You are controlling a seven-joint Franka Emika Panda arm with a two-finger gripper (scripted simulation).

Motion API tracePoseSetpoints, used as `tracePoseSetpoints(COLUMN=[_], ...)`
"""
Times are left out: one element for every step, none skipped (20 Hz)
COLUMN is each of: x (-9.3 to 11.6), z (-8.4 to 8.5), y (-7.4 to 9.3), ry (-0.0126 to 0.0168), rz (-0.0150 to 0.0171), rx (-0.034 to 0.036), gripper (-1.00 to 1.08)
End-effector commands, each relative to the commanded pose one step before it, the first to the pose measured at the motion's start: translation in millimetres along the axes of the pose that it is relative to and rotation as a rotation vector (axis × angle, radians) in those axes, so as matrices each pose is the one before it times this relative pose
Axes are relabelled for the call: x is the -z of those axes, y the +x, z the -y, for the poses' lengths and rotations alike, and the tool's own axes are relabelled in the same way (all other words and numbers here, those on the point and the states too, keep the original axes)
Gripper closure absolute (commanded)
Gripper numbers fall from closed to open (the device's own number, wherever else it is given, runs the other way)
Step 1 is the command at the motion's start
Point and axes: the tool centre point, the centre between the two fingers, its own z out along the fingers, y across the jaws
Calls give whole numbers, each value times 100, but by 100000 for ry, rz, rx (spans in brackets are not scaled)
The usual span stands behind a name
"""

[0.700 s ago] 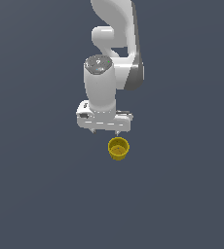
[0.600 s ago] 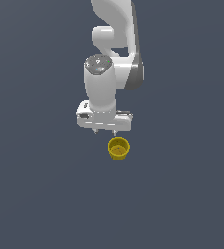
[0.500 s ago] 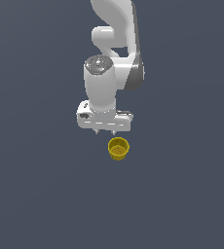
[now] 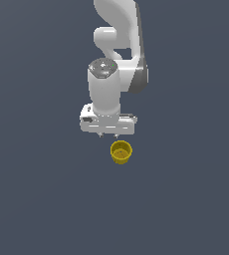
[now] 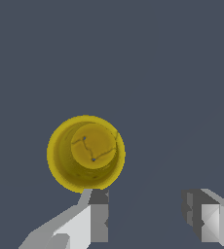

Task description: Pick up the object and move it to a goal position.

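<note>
white panda arm (image 4: pixel 117 55) points its gripper (image 4: pixel 108 135) straight down over a flat dark grey floor (image 4: pixel 37 199). the fingers (image 5: pixel 97 219) are partly open with nothing between them, so the hand is released and empty; only short tips show under the palm in the exterior view. yellow cup (image 4: pixel 121 152) stands upright on the floor, mouth up, hollow inside, thin walls, faint crack-like lines on its inner bottom in the wrist view. in the exterior view the cup sits just below the gripper and a little toward that view's right, not under the gap. in the wrist view the cup (image 5: pixel 86 153) lies just beyond one fingertip, off the line between the two fingers, and its rim looks close to that tip; cannot tell if they touch. the other finger (image 5: pixel 201 214) is well apart from the cup.
</note>
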Motion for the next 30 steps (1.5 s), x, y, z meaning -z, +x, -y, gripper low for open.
tracePoseSetpoints(x=[-292, -178, -210, -242, -275, -308, -341, -375, -410, -444, -473, -453, -420, -387, -354, -320, -287, -253, -219, -186, -151, -118, -85, -50, -23, 70, -37, -112, -187, -246], z=[32, 25, 28, 31, 34, 35, 36, 35, 35, 31, 29, 21, 16, 10, 6, 3, 0, 0, -1, -5, 0, -3, -4, 3, -30, 17, -2, -7, -12, 21], y=[90, 69, 83, 94, 103, 114, 124, 133, 142, 149, 154, 142, 127, 113, 100, 88, 76, 65, 55, 46, 37, 28, 20, 12, 0, -50, 0, 1, 1, 4], ry=[282, 202, 246, 281, 316, 356, 396, 435, 476, 515, 550, 526, 487, 448, 409, 370, 330, 291, 252, 211, 175, 135, 95, 60, 0, -93, 0, 0, 0, 19], rz=[-38, -65, -87, -99, -112, -131, -151, -172, -196, -221, -247, -247, -239, -228, -215, -201, -184, -167, -148, -126, -106, -82, -59, -37, 0, 145, 0, 0, 0, -27], rx=[940, 604, 696, 804, 912, 1012, 1114, 1214, 1314, 1407, 1485, 1406, 1292, 1178, 1068, 961, 854, 751, 648, 541, 449, 344, 243, 154, 0, -299, 0, 0, 0, 60], gripper=[-20, -20, -20, -20, -20, -20, -20, -20, -20, -20, -20, -20, -20, -20, -20, -20, -20, -20, -20, -20, -20, -20, -20, -20, -20, -20, -20, -20, -20, -20])
